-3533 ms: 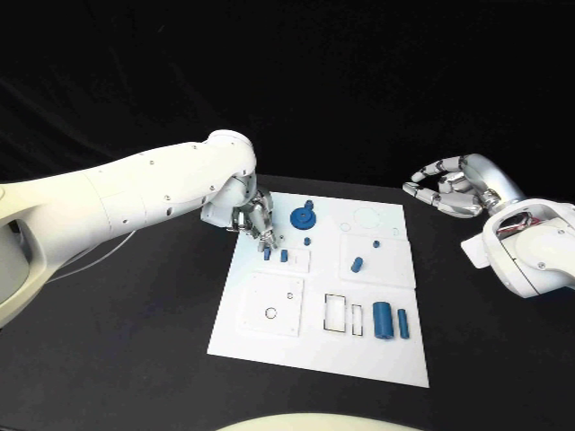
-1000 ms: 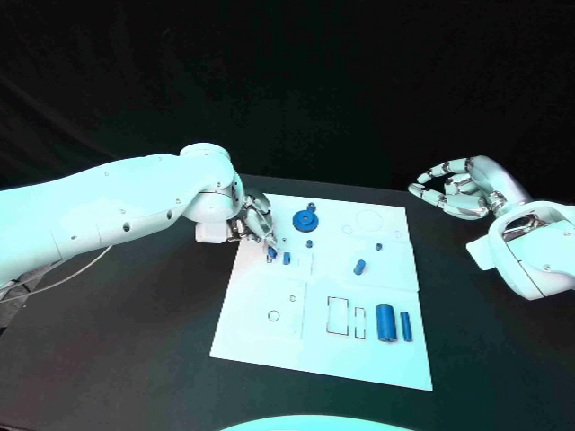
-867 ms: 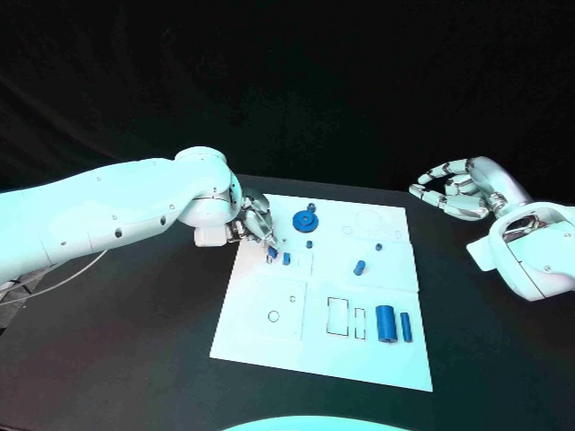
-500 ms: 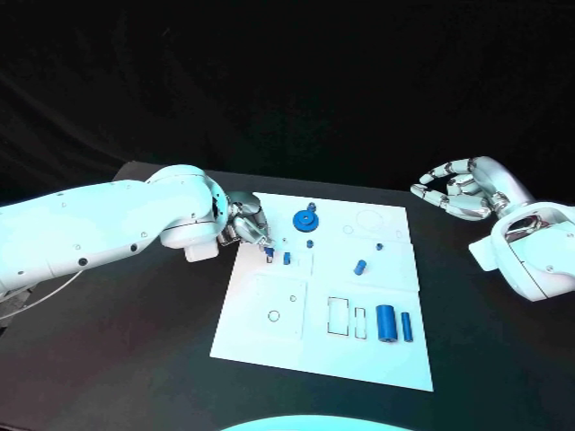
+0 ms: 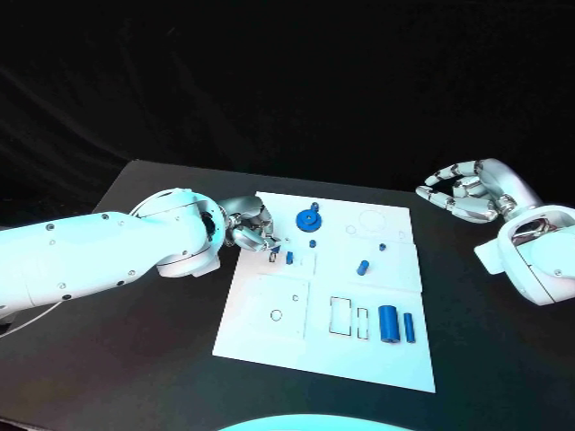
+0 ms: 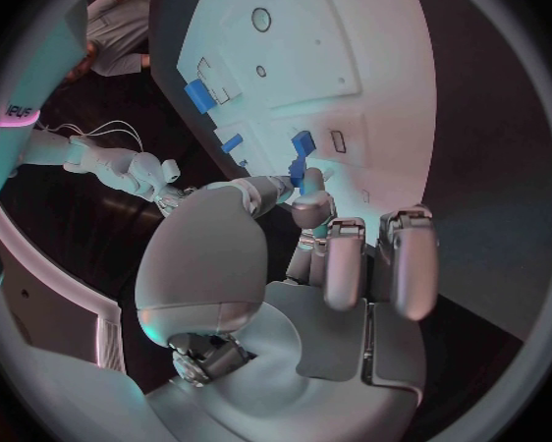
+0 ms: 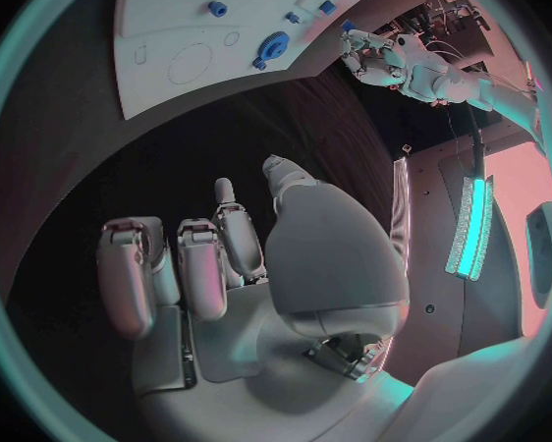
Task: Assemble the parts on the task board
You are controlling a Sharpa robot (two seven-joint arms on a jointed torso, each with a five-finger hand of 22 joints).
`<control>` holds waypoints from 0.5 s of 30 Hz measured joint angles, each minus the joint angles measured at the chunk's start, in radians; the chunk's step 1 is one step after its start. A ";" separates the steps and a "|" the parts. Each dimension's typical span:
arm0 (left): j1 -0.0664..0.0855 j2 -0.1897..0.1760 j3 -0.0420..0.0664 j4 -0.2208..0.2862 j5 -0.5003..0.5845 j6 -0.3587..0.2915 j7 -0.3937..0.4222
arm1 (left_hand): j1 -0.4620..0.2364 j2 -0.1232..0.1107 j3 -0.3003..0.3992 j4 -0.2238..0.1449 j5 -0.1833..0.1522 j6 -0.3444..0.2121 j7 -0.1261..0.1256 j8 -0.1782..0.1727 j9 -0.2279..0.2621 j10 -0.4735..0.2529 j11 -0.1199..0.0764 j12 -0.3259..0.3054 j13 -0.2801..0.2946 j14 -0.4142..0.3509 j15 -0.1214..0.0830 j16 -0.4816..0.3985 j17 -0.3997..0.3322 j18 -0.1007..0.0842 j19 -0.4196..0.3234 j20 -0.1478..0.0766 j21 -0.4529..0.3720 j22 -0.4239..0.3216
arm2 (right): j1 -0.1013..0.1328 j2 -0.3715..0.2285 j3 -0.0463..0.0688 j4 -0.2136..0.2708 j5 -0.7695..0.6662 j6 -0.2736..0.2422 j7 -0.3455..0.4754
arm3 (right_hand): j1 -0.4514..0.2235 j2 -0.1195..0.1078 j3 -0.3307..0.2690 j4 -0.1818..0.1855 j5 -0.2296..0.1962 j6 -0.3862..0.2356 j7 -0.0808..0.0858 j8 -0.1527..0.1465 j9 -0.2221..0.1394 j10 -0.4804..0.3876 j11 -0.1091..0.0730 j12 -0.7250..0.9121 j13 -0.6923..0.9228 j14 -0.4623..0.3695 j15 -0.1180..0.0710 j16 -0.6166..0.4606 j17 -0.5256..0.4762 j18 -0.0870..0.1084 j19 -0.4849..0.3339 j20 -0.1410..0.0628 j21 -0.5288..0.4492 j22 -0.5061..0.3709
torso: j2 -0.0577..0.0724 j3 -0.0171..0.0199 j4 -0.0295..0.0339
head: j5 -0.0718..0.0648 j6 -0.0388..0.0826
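- A white task board (image 5: 301, 350) lies flat in the middle of a black table (image 5: 119, 359), its long side running away from the robot.
- Nearest the robot, at the board's right, two blue cylinders lie side by side in the same direction as the board's long side: a thicker blue cylinder (image 5: 386, 321) and, just right of it, a thin blue rod (image 5: 408, 326). Left of them are two outlined rectangular recesses (image 5: 340, 315).
- Near the board's middle, a short blue peg (image 5: 363, 266) lies slightly tilted.
- Farther on, at the board's left edge, the left hand (image 5: 249, 232) reaches in from the left with its fingers curled downward. Its fingertips (image 6: 299, 170) pinch a small blue part (image 6: 302, 144) well above the board surface. A second small blue piece (image 5: 289, 257) stands on the board below.
- Near the far edge sits a round blue gear-like part (image 5: 308, 216), with two tiny blue pegs (image 5: 314, 242) close by.
- The right hand (image 5: 466, 193) hovers off the board's far right corner, well apart from every part, holding nothing, its fingers loosely curved and apart.
- Behind the table hangs a black backdrop (image 5: 287, 81).
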 measured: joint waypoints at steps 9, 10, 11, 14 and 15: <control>-0.038 -0.004 -0.001 -0.002 -0.094 -0.054 0.049 | 0.000 -0.010 0.000 0.000 0.005 0.007 0.000 0.000 -0.001 0.007 0.000 0.000 0.002 0.000 0.000 0.000 0.000 0.000 0.003 -0.003 0.000 0.000 | -0.002 -0.004 0.000 0.002 0.000 0.000 0.001 | 0.000 0.000 0.000 0.000 0.000 0.000 0.000 0.000 0.000 0.000 0.000 0.000 0.000 0.000 0.000 0.000 0.000 0.000 0.000 0.000 0.000 0.000 | 0.002 0.0009 -0.0007 | 0.000 -0.002; -0.042 -0.004 -0.001 -0.004 -0.106 -0.058 0.053 | 0.000 -0.010 0.003 0.003 0.005 0.008 -0.001 0.000 -0.001 0.007 0.000 0.000 0.002 0.000 0.000 0.000 0.000 0.000 0.003 -0.003 0.004 0.000 | -0.002 -0.004 0.000 0.002 0.000 0.000 0.001 | 0.000 0.000 0.000 0.000 0.000 0.000 0.000 0.000 0.000 0.000 0.000 0.000 0.000 0.000 0.000 0.000 0.000 0.000 0.000 0.000 0.000 0.000 | 0.002 0.0010 -0.0007 | 0.000 -0.003; -0.046 -0.003 -0.001 -0.006 -0.114 -0.061 0.056 | 0.000 -0.010 0.003 0.003 0.005 0.008 -0.001 0.000 -0.001 0.007 0.000 0.000 0.002 0.000 0.000 0.000 0.000 0.000 0.003 -0.003 0.005 0.000 | -0.002 -0.005 0.000 0.003 0.000 0.000 0.001 | 0.000 0.000 0.000 0.000 0.000 0.000 0.000 0.000 0.000 0.000 0.000 0.000 0.000 0.000 0.000 0.000 0.000 0.000 0.000 0.000 0.000 0.000 | 0.002 0.0010 -0.0007 | 0.000 -0.003; -0.055 -0.003 -0.002 -0.012 -0.142 -0.068 0.063 | -0.002 -0.012 0.003 0.003 0.005 0.009 -0.002 0.000 0.000 0.007 0.000 0.000 0.002 0.000 0.000 0.000 0.000 -0.016 0.003 -0.003 0.005 0.000 | -0.002 -0.005 0.000 0.003 0.000 0.000 0.001 | 0.000 0.000 0.000 0.000 0.000 0.000 0.000 0.000 0.000 0.000 0.000 0.000 0.000 0.000 0.000 0.000 0.000 0.000 0.000 0.000 0.000 0.000 | 0.002 0.0010 -0.0005 | -0.001 -0.004; -0.057 -0.003 -0.002 -0.015 -0.149 -0.070 0.064 | -0.003 -0.013 0.003 0.003 0.005 0.010 0.000 0.000 0.000 0.007 0.000 0.000 0.002 0.000 0.000 0.000 0.000 -0.016 0.003 -0.003 0.005 0.000 | -0.002 -0.005 0.000 0.003 0.000 0.000 0.001 | 0.000 0.000 0.000 0.000 0.000 0.000 0.000 0.000 0.000 0.000 0.000 0.000 0.000 0.000 0.000 0.000 0.000 0.000 0.000 0.000 0.000 0.000 | 0.002 0.0010 -0.0003 | -0.001 -0.005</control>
